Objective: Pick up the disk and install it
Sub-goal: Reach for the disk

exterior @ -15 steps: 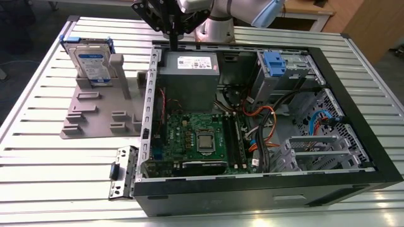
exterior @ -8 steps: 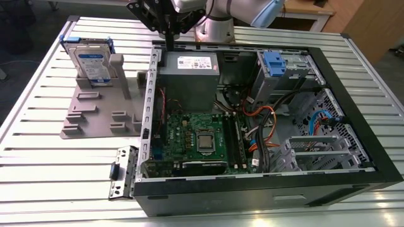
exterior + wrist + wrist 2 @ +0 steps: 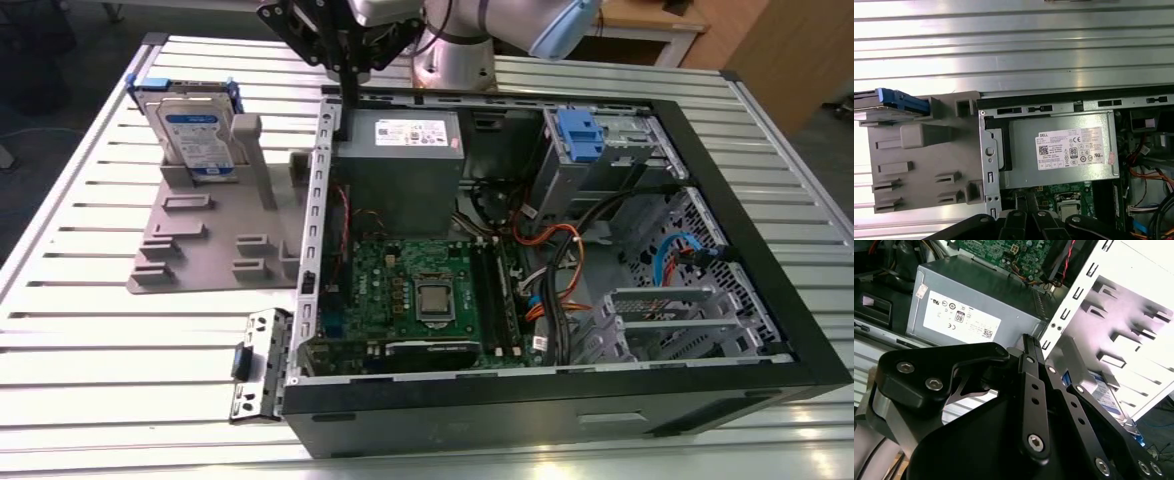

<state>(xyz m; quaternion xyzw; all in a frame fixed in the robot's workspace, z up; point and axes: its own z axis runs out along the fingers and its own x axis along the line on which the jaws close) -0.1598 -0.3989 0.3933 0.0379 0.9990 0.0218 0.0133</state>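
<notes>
Slats of bright metal form the table. Nearest the exterior camera, an open black computer case lies on its side on the table, with a small perforated metal bracket lying just beside its front corner on the exterior view's left. Inside the case a green motherboard comes first, with orange cables next to it toward the exterior view's right. Beyond the board sits the grey power supply with its white label, and a drive cage with a blue tab fills the far corner toward the exterior view's right. On the table at the exterior view's left of the case rests a grey plastic fixture, close against the case wall. The disk stands upright in the far end of that fixture, silver with a white-and-blue label and a blue caddy around it. The first wrist view shows the disk edge-on in the same slot. Farther back, the gripper hangs over the case's far wall, between the disk and the power supply and not touching the disk. Its fingers are pressed together with nothing between them. Behind it rises the robot arm.
</notes>
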